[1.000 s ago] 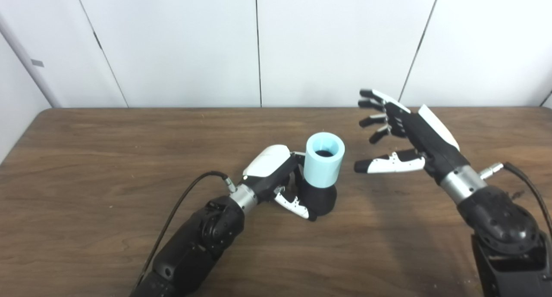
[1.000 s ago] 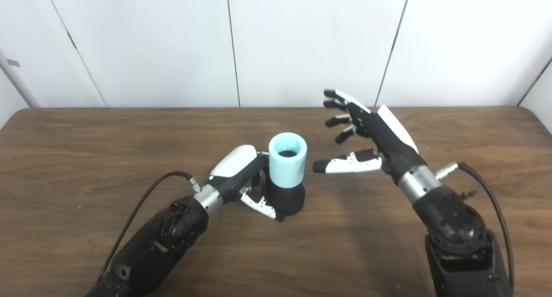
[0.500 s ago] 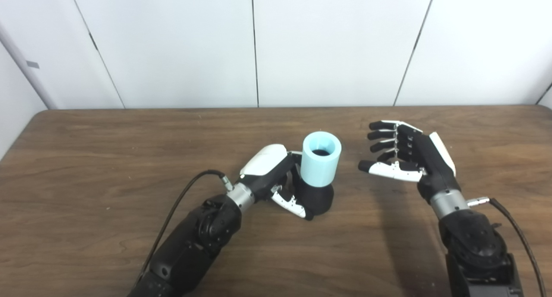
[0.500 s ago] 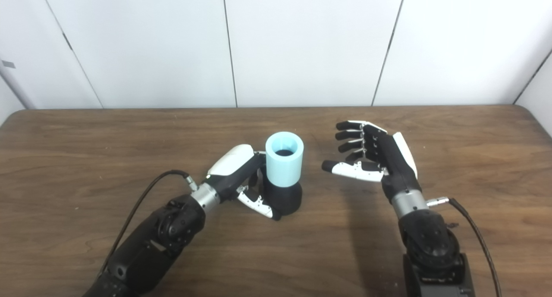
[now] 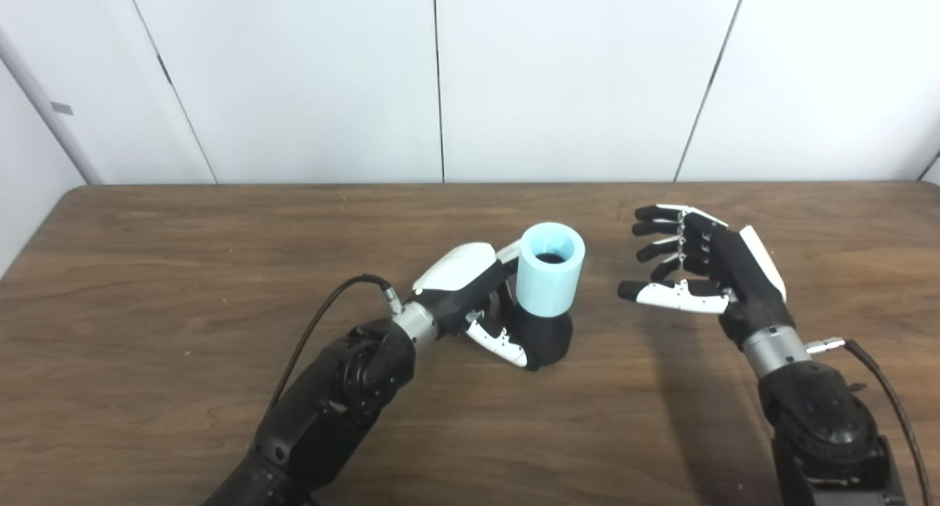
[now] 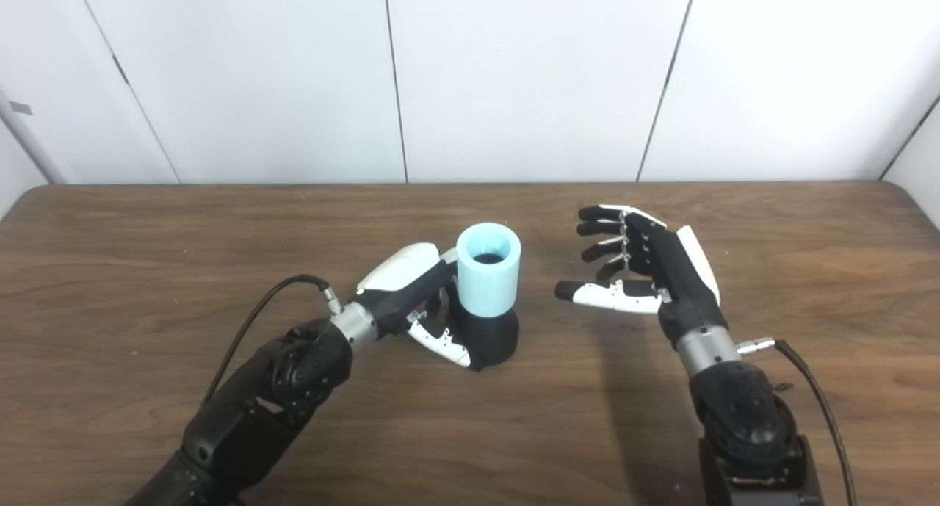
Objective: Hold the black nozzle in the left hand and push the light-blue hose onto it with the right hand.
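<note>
- Left eye view shows the black nozzle [image 5: 543, 337] standing upright near the middle of the table [image 5: 147, 271], with the light-blue hose [image 5: 550, 269] seated on top of it, open mouth facing up.
- The left hand [image 5: 470, 293] is wrapped around the nozzle from its 9 o'clock side, thumb curling across the front of the base and fingers going round behind, but it is opening, letting go of the nozzle.
- The right hand [image 5: 705, 267] hovers at the hose's 3 o'clock, clear of it, holding nothing: fingers spread and lightly curled, thumb pointing toward the hose.
- The long axis of hose and nozzle runs vertically, so any further seating push would have to go straight down along it.
- The right hand is free, and the hose lies toward its 9 o'clock, near but with bare table between them.
- Judging by how low the hose sits, the joining looks largely done; I cannot tell how deep the nozzle reaches inside.
</note>
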Available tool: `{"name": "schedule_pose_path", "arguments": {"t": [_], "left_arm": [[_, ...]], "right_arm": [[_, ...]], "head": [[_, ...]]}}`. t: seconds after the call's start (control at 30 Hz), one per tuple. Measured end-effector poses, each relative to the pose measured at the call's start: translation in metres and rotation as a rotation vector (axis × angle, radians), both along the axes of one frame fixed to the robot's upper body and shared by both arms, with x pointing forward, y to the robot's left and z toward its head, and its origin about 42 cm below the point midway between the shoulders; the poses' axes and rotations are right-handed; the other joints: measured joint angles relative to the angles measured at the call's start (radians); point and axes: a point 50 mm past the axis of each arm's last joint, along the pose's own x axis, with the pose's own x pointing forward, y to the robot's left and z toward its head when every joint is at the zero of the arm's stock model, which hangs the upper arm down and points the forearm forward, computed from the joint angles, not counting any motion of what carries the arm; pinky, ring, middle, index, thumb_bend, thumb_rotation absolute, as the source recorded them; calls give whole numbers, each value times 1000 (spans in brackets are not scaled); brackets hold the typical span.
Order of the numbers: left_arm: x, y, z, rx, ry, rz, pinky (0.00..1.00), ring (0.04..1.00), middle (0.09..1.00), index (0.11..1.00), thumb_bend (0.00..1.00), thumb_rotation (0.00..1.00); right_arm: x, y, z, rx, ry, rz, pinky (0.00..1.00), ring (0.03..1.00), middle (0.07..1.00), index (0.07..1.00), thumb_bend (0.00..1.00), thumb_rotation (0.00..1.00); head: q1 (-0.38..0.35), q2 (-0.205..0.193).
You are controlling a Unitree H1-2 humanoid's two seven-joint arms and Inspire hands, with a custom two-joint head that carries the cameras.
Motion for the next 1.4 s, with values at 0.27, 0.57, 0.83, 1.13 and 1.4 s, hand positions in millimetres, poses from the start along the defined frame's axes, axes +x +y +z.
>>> {"name": "schedule_pose_path", "arguments": {"t": [0.27,0.57,0.83,1.13,1.4], "left_arm": [[0,2,7,12,24,31,1000,993,992,982,920,172],[-27,40,-16,-391,52,345,513,632,666,710,668,80],[-24,80,-11,-563,146,383,510,619,657,698,685,180],[-44,103,-17,-926,261,469,536,635,644,660,714,322],[-49,116,9,-982,213,467,503,618,647,661,708,278]], "right_arm": [[-3,1,2,-1,-7,3,411,567,692,716,735,95],[-6,-4,-3,-7,21,-18,442,573,703,722,728,0],[-7,-6,1,-7,35,-30,473,576,701,726,725,0],[-13,-12,-1,47,37,-70,445,593,702,729,726,59],[-18,-9,-9,220,41,-130,499,624,706,740,732,102]], "head": [[5,-3],[5,-5],[9,-3],[11,-5],[-6,-6]]}}
